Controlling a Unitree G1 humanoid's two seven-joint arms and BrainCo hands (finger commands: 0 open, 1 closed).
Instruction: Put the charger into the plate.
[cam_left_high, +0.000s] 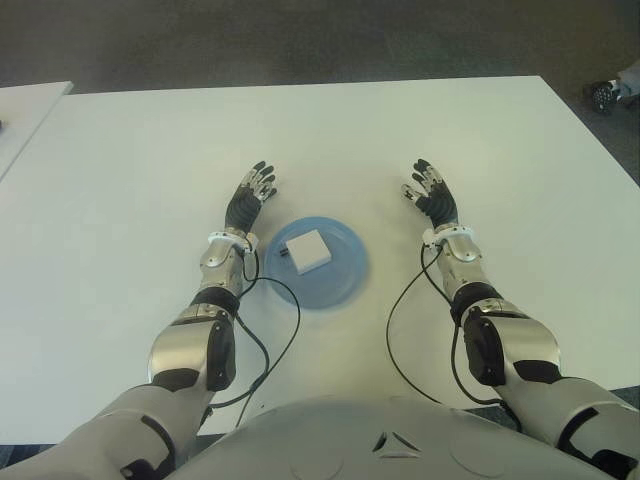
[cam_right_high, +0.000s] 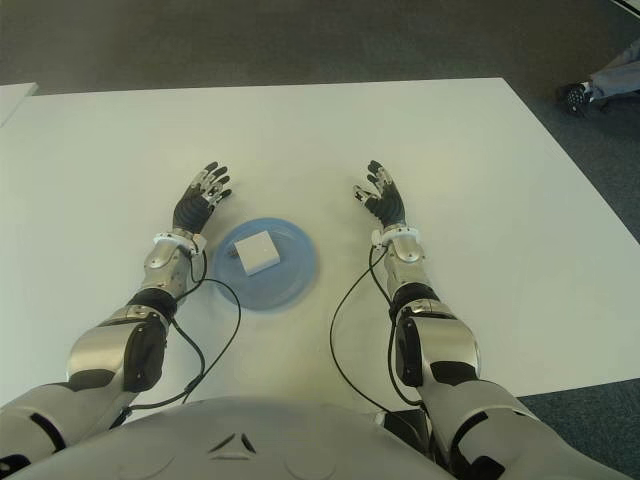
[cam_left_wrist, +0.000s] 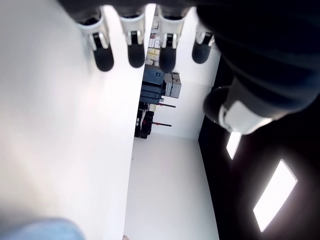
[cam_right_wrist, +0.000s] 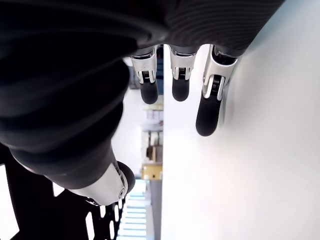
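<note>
charger is a small white block and it's sitting inside the blue plate, slightly toward the robot's left of the plate's middle, flat on the plate floor and clear of the rim as far as we can see. plate is on the white tabletop, right in front of the torso, between the two arms

left robot hand shows just beside the plate on its left and a bit beyond it, fingers stretched out and relaxed, holding nothing; its wrist view confirms straight fingers with nothing between them. right robot hand shows to the right of the plate, farther off than the left one, also spread and empty per its own wrist view

we judge the placing step as done: charger in plate, both hands off it. we'd say nothing is left but to keep both hands away from the plate, so the next move calls for no grasp, only care not to nudge the rim with the left fingers
</note>
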